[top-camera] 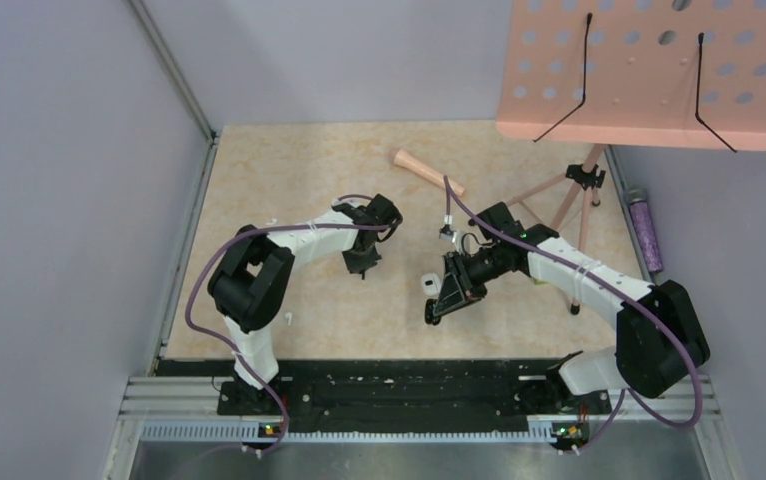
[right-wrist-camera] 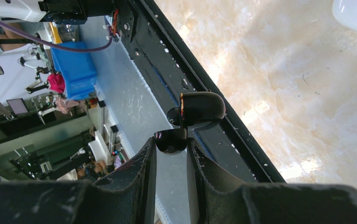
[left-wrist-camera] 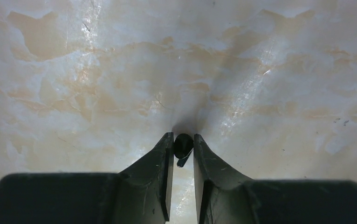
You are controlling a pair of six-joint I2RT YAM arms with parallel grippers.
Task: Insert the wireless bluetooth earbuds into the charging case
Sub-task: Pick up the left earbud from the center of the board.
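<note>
My left gripper (left-wrist-camera: 183, 140) points down at the table and is shut on a tiny dark earbud (left-wrist-camera: 183, 144) whose short stem hangs between the fingertips. Seen from above, this gripper (top-camera: 362, 266) sits left of centre. My right gripper (right-wrist-camera: 171, 141) is shut on the lower half of a glossy black charging case (right-wrist-camera: 172, 140); its lid (right-wrist-camera: 202, 109) stands open above. From overhead, that gripper (top-camera: 433, 310) is near the table's middle. A tiny white earbud-like piece (top-camera: 287, 318) lies on the table by the left arm. A white rounded case-like object (top-camera: 429, 285) (right-wrist-camera: 353, 11) lies beside the right gripper.
A pink perforated music stand (top-camera: 649, 70) on a tripod (top-camera: 579, 205) stands at the back right. A pink wooden rod (top-camera: 427, 170) lies behind centre and a purple bottle (top-camera: 645, 235) by the right wall. A black rail (top-camera: 399, 385) runs along the near edge.
</note>
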